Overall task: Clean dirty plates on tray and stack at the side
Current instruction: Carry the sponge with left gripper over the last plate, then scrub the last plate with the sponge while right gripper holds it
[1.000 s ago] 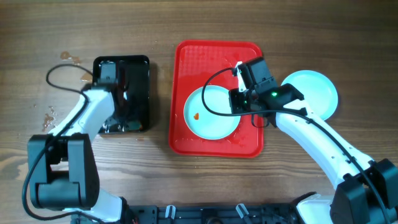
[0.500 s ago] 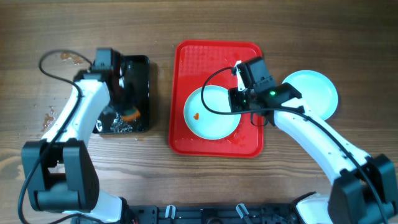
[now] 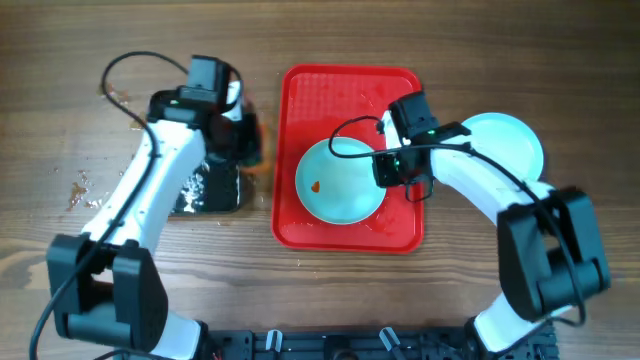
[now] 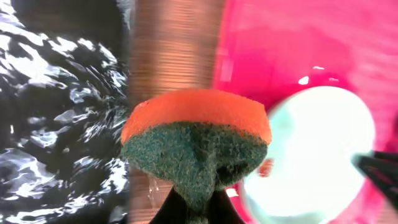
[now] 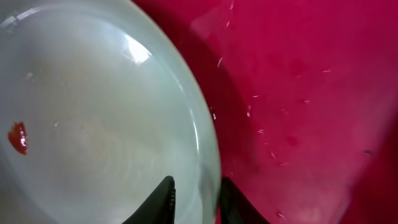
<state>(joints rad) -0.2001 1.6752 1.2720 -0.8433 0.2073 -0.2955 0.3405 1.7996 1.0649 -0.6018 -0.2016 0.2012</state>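
A pale blue plate (image 3: 338, 182) with a small orange-red smear (image 3: 316, 186) lies in the red tray (image 3: 330, 90). My right gripper (image 3: 386, 166) is closing on its right rim; in the right wrist view the rim (image 5: 208, 155) passes between the two fingers, with my gripper (image 5: 196, 200) astride it and the smear (image 5: 17, 138) at far left. My left gripper (image 3: 250, 148) is shut on an orange-and-green sponge (image 4: 196, 140) and holds it over the wood strip between the black tray (image 3: 195, 185) and the red tray. The plate (image 4: 317, 149) lies just right of the sponge.
A clean pale blue plate (image 3: 506, 148) sits on the table right of the red tray. The black tray (image 4: 56, 106) holds glistening water. Small orange stains mark the wood at far left (image 3: 80, 188) and top left (image 3: 112, 95).
My left gripper has lifted out of the black tray and moved right with the sponge, to the red tray's left edge. My right gripper has come down to the plate's rim.
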